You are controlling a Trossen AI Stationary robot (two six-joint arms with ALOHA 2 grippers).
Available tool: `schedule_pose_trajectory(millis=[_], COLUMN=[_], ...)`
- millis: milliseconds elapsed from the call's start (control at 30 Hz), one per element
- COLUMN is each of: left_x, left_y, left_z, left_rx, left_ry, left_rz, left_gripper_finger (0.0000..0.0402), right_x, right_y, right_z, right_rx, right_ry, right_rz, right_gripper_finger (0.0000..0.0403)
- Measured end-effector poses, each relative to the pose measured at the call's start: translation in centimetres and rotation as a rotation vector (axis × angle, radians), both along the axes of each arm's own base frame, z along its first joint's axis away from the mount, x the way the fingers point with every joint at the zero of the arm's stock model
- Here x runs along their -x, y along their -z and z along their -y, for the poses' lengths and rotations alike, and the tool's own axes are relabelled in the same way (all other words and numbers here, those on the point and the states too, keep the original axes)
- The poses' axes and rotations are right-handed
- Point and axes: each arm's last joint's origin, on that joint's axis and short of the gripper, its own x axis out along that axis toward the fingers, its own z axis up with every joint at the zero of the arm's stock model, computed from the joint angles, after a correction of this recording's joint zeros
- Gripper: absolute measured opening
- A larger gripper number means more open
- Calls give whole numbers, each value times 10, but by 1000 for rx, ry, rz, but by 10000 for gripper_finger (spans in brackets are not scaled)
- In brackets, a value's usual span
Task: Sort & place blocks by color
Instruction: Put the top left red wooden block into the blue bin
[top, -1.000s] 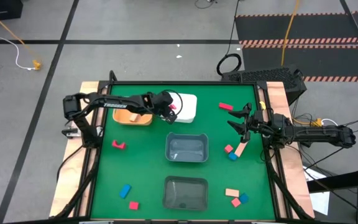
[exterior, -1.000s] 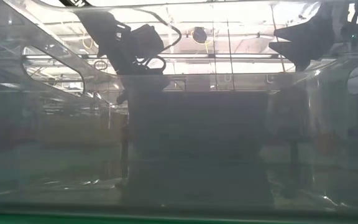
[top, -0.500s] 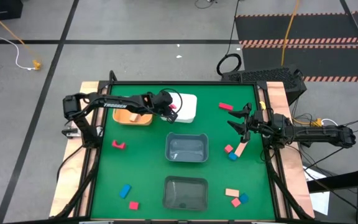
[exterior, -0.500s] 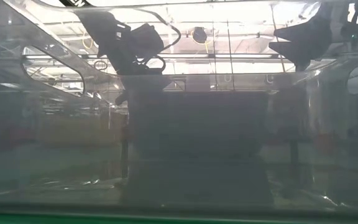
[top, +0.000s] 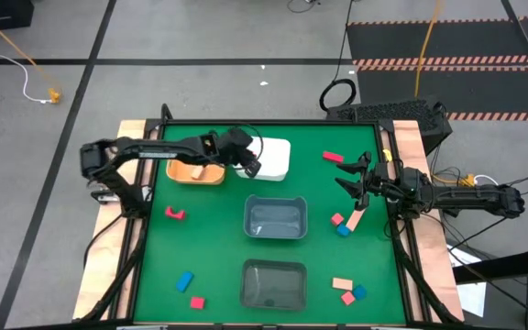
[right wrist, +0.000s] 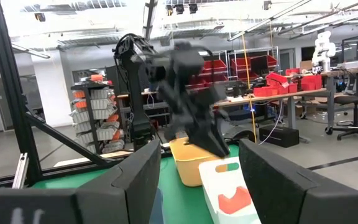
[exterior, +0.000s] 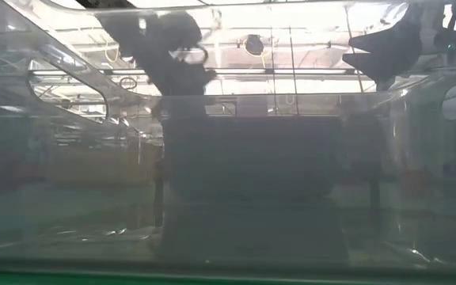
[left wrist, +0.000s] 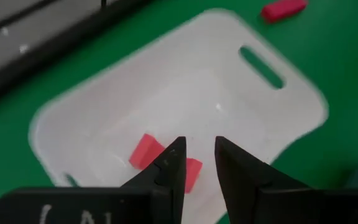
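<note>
High view: left end effector (top: 248,166) over white bin (top: 278,158). Blocks (top: 347,223) scattered on green worktop (top: 214,238). Right end effector (top: 351,174) waits near right edge, fingers apart, empty.

Left wrist view: fingers (left wrist: 173,165) slightly apart, nothing held; one red block (left wrist: 146,151) in bin.

Blocks prob. light, hard, smooth; pinch flat sides, mid-block.
</note>
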Motion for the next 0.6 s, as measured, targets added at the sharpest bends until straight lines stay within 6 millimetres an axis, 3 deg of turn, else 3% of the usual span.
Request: schedule_pose_trajectory(millis=[133,233,400,600], left_x=[21,41,77,111], left_y=[-33,-47,-60,-61], left_z=[11,31,76,120], left_rx=[-20,37,113,216], left_ry=[19,38,149,185], left_rz=[33,-14,-165,-348], left_gripper_finger=[88,88,88,88], right_x=[0,0,0,0], right_y=[0,0,0,0], right_z=[0,0,0,0], right_rx=[0,0,0,0], right_ry=[0,0,0,0], right_rz=[0,0,0,1], right_gripper_finger=[210,210,210,210])
